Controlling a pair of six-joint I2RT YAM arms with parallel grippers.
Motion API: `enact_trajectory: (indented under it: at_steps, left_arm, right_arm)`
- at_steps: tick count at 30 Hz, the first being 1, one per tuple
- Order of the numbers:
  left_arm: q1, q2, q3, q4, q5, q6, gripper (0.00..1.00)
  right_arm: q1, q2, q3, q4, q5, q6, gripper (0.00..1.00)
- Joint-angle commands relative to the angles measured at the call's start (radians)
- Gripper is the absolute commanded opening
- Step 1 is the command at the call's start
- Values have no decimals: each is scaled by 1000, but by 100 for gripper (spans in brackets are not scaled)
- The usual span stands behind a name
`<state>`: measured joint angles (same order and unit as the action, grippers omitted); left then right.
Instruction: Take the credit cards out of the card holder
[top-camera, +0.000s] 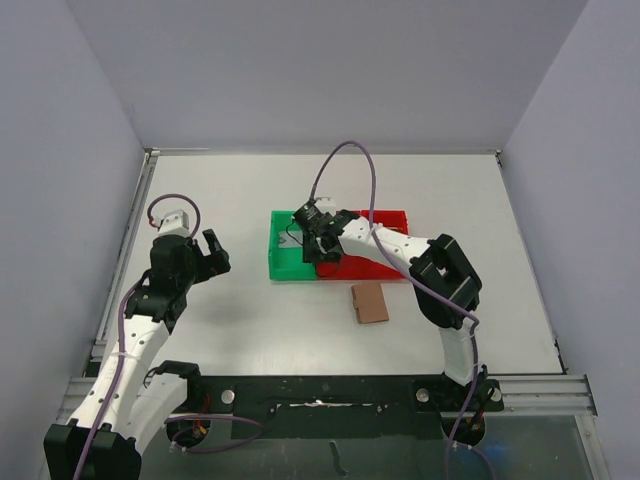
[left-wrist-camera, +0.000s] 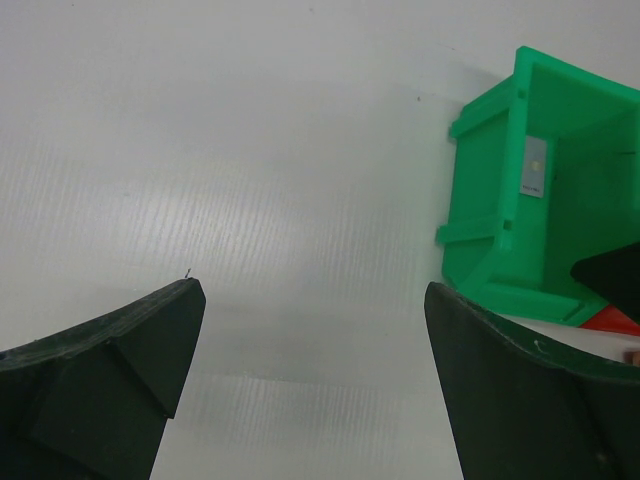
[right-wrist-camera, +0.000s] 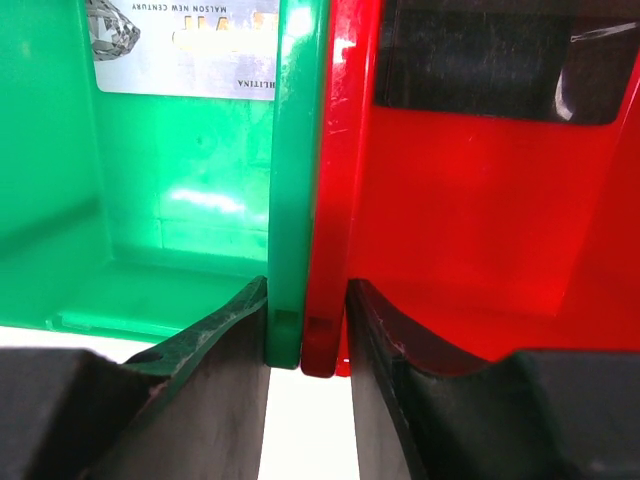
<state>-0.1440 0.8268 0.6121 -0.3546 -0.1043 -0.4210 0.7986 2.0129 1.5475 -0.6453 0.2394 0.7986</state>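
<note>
Cards (right-wrist-camera: 185, 45), thin, stiff, slippery, are being judged edge-grippable; bin walls (right-wrist-camera: 296, 150) are being pinched by right tool (right-wrist-camera: 305, 300), left tool (left-wrist-camera: 312, 290) spread.

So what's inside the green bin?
One silver-grey card lies flat on the floor of the green bin. Nothing else shows. Seen from above, the right gripper covers the bin's side by the red bin.

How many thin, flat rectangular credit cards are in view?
2: a silver-grey card in the green plastic bin, a black card in the red plastic bin. Others may be hidden under the right arm or inside the brown card holder.
</note>
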Motion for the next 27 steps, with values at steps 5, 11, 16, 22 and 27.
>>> enact_trajectory:
  at_steps: [5,11,16,22,27]
  left_arm:
    - [-10,-20,37,47,-6,10,93]
    - [-14,-25,37,46,-9,10,93]
    - [-16,-25,37,48,-12,10,93]
    - [-15,-21,38,53,-5,11,93]
    - [-17,-22,40,50,-5,13,93]
  right_arm:
    - [23,-59,6,-6,-29,54,33]
    - [26,-53,48,-25,-32,12,37]
    - [27,-77,139,-65,-4,-43,48]
    - [27,-199,116,-102,61,-47,57]
    - [25,-401,-87,-72,95,21,64]
